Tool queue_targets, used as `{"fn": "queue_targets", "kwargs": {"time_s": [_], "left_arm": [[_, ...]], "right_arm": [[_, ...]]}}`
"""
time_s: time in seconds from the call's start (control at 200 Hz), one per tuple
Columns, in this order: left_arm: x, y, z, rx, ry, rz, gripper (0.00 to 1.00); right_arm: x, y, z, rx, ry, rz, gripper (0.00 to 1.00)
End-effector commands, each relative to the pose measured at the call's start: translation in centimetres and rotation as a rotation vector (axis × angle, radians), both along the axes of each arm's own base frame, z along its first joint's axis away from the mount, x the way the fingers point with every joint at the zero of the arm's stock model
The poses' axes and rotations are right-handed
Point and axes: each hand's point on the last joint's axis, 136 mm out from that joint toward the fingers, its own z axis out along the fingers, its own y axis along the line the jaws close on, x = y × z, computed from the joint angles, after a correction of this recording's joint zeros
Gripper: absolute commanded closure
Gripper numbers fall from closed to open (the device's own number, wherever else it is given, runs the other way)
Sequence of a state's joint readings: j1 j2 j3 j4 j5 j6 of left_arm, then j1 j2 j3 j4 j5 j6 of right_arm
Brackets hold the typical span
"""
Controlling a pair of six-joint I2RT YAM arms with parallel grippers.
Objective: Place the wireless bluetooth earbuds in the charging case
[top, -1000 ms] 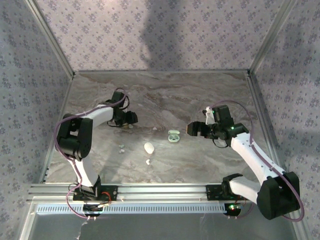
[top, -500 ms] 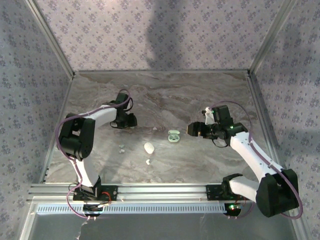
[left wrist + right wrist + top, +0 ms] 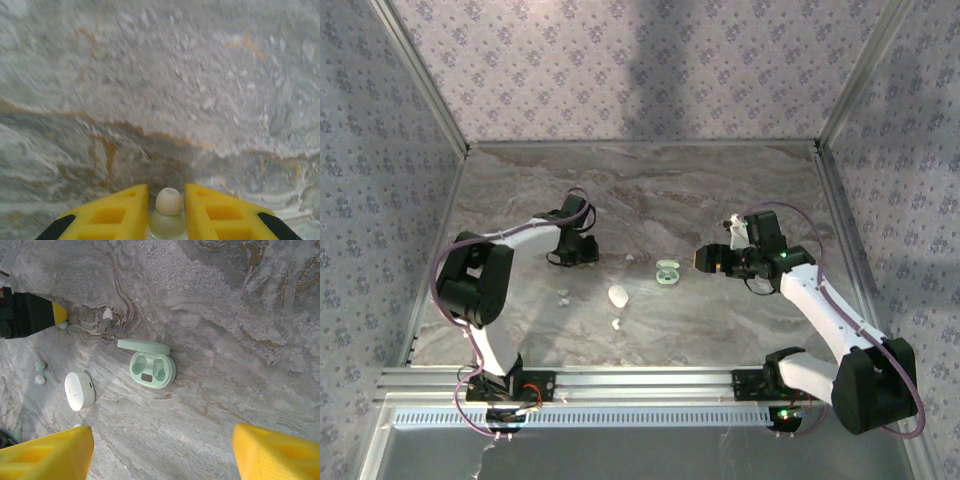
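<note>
Marble tabletop bears two cases; left end effector pinches one earbud.

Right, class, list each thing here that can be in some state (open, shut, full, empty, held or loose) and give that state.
green charging case: lid open, both sockets empty.
white case: shut.
left gripper: nearly shut around one earbud, grip unclear.
right gripper: open, empty.
loose earbuds: lying outside any case.
</note>
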State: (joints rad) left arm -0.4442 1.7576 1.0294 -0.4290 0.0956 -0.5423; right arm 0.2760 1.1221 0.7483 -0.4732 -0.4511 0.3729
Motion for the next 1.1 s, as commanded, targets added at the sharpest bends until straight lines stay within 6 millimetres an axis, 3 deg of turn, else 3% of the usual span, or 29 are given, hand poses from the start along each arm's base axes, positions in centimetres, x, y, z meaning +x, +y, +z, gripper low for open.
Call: {"fn": "queue_targets", "kwargs": {"time_s": [0.0,0.215,0.43,1.099], "left_arm": [[-1.4,-0.5,0.6,-0.016,0.006,0.020,0.71],[-2.4,-0.8,0.8,-0.036,-0.003,0.032,0.56],[-2.6,-1.3,0.6,-0.060,-0.001,0.021,0.50],[-2.8,-5.4,2.0,-0.163,-0.020,-0.071,0.47]], "right_arm": [[-0.4,0.1,-0.2,0.013,0.006,0.014,0.25],[-0.5,0.2,0.0,0.019,0.003,0.018,0.25],[-0.7,0.2,0.0,0.019,-0.001,0.017,0.24],[-0.7,0.2,0.0,0.021,-0.001,0.021,0.24]]}}
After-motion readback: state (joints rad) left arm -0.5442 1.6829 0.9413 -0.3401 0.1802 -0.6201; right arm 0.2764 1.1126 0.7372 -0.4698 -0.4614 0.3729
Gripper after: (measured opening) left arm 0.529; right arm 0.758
